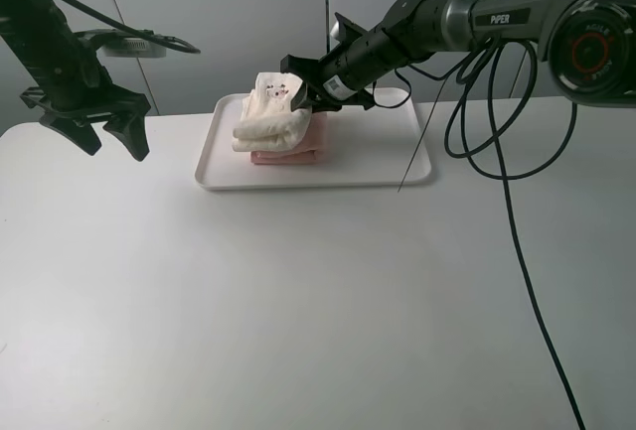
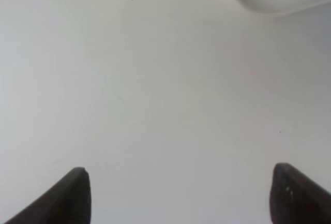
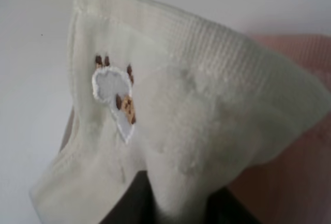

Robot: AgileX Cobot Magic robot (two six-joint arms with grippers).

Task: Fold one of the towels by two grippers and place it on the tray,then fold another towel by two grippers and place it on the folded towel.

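Bare white bench [image 1: 298,301] fills the near side. Toward its far edge, a flat white plastic tray [image 1: 388,167] carries the folded pale pink terry towel [image 1: 288,156], with the cream terry towel [image 1: 270,117] stacked on top, one corner lifted. That corner sits pinched in the right gripper [image 1: 301,87], likely mid-placement. At the left edge, the left gripper [image 1: 94,132] hangs splayed, empty.

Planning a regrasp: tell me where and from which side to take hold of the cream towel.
Grip the cream towel at its raised corner by the embroidered mark, coming from the right gripper side. That corner stands up off the pink towel, so fingers can likely close around it.
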